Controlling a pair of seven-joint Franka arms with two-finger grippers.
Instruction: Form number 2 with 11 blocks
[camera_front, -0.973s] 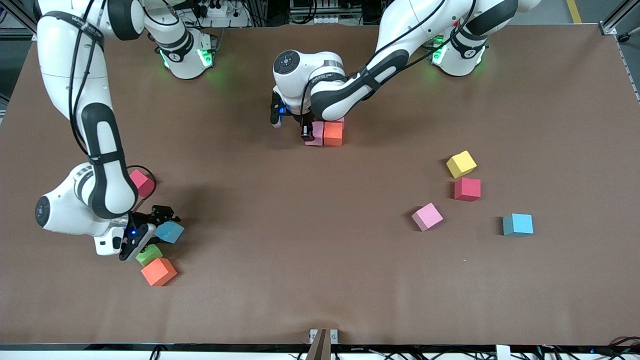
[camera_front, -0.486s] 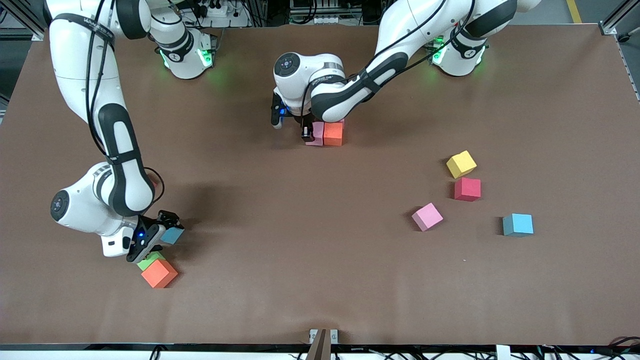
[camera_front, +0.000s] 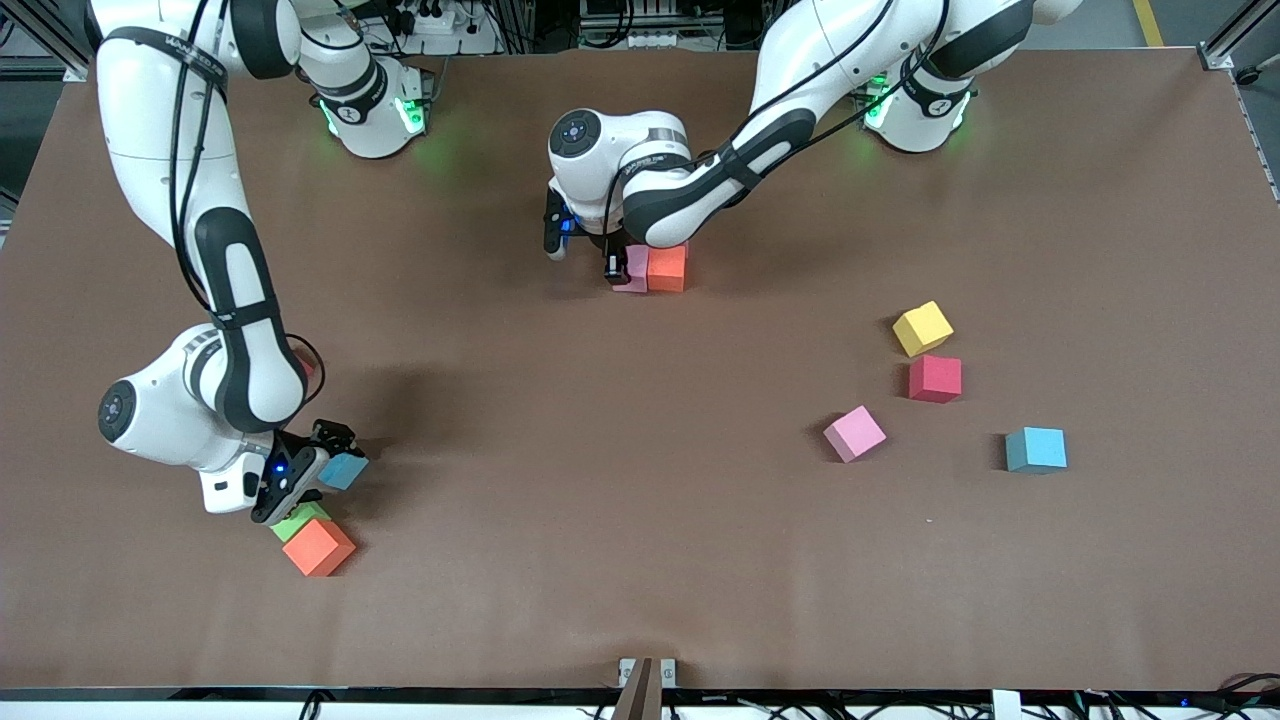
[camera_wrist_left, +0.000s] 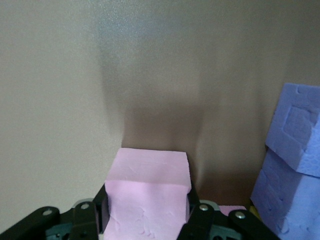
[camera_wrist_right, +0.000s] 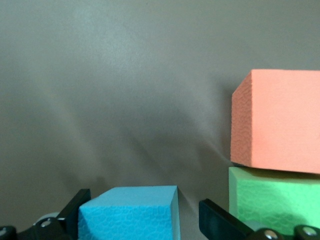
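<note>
Front view: left gripper (camera_front: 618, 262), upper centre of frame, pinches a pink block (camera_wrist_left: 148, 195) beside an orange block (camera_front: 667, 268), where the number 2 is barely begun. Right gripper (camera_front: 300, 470), lower left of frame, spread around a blue block (camera_wrist_right: 131, 212) next to green (camera_wrist_right: 272, 195) and orange ones. Yellow (camera_front: 922, 328), red (camera_front: 935, 378), pink and blue blocks lie loose on the surface (camera_front: 600, 480); most placing remains.
</note>
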